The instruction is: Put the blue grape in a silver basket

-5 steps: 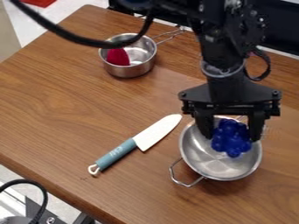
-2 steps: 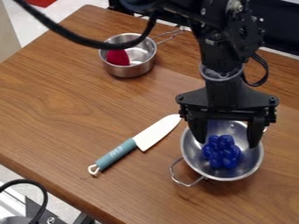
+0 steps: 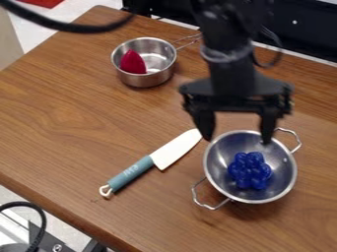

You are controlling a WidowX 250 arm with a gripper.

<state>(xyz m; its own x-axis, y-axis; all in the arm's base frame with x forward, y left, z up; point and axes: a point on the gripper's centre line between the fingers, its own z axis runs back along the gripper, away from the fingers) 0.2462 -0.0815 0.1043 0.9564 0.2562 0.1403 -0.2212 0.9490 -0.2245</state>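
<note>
Release of blue grape cluster (image 3: 250, 171) into silver basket (image 3: 284, 169)
We note that the claw (image 3: 237, 138), wide and empty, has retracted upward and left in the frame. The cluster rests inside the basket at lower right; we judge placement complete, with only final clearance remaining.

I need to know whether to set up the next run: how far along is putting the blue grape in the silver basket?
It looks finished. The blue grapes sit inside the silver basket, lying on its bottom. The hand is open over the basket's far side, holding nothing. Nothing seems left for the grapes, except perhaps moving the arm clear.
</note>
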